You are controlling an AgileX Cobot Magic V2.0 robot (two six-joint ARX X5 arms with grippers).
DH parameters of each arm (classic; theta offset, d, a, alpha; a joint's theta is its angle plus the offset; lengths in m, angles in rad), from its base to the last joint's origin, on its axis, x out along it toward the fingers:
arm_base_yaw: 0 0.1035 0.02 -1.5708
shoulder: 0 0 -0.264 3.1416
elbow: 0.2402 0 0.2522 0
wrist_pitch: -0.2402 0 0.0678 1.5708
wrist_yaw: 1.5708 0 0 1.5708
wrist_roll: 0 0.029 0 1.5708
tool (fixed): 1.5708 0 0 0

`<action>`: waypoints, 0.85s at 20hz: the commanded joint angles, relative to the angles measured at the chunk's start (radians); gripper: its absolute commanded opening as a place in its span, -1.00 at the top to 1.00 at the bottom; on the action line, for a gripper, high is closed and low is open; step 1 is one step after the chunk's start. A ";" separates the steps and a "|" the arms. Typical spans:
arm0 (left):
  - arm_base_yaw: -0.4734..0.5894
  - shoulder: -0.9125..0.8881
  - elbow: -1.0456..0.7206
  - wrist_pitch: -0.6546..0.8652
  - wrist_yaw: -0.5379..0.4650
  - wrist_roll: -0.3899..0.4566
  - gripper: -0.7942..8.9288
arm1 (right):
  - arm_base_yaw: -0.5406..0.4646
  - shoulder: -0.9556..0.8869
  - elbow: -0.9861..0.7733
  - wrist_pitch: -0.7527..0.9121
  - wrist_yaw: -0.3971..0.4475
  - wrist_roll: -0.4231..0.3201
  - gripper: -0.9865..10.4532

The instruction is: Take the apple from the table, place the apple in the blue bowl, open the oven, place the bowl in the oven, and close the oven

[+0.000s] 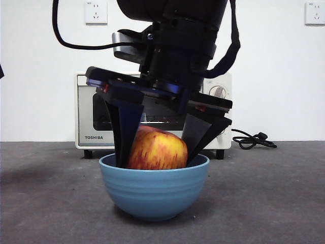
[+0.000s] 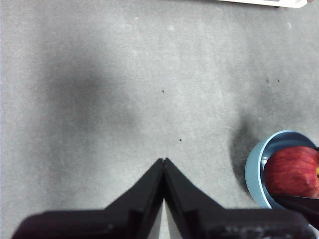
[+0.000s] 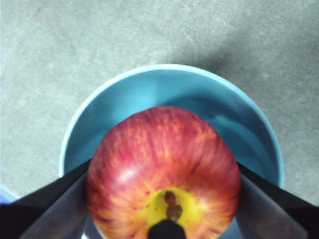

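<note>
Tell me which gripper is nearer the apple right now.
Right. The right gripper has a jaw on each side of the apple, inside the blue bowl. The left gripper hangs shut over bare table, beside the bowl.

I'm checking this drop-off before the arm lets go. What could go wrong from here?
The right gripper has both jaws reaching inside the blue bowl around the apple; lifting out could catch the rim and tip or drag the bowl. If the apple sticks to a jaw, it may lift out again.
</note>
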 commanded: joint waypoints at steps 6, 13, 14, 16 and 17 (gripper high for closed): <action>-0.002 0.003 -0.001 0.025 0.000 0.018 0.84 | 0.001 -0.024 0.035 -0.057 0.001 0.000 -0.27; -0.003 0.122 0.019 0.169 0.114 0.001 0.85 | -0.016 -0.243 0.072 -0.210 0.220 -0.077 0.39; -0.004 0.162 0.039 0.183 0.129 -0.006 0.85 | -0.027 -0.268 0.072 -0.242 0.266 -0.076 0.70; -0.009 0.245 0.106 0.189 0.135 -0.010 0.85 | -0.062 -0.317 0.072 -0.289 0.321 -0.076 0.84; -0.011 0.287 0.152 0.188 0.135 -0.010 0.85 | -0.087 -0.341 0.072 -0.304 0.325 -0.077 0.84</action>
